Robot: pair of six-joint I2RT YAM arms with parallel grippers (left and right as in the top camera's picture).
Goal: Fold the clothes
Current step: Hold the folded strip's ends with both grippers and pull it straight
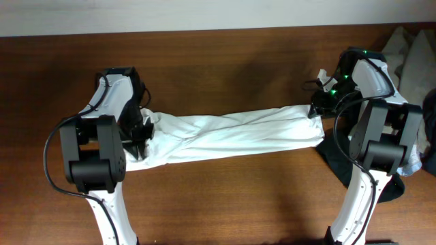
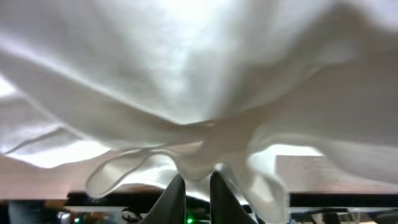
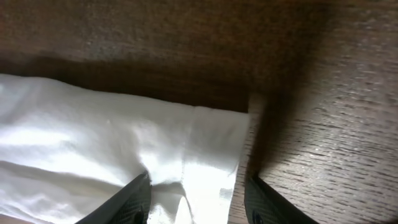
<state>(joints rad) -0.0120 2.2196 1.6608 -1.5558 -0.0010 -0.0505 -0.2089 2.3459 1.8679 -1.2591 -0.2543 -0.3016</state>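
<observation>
While the white T-shirt (merely a twisted band) is being pinched by the clenched left gripper, the right gripper gaping released over its hem, no fold is being shown yet.

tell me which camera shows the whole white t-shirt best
The overhead view: the white T-shirt shows end to end, a twisted band across the table. The left wrist view shows only bunched cloth close up; the right wrist view shows only one hemmed end lying on the wood.

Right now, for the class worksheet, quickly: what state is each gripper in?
Left gripper: shut on the white T-shirt.
Right gripper: open, the shirt's edge lying between its fingers.
</observation>
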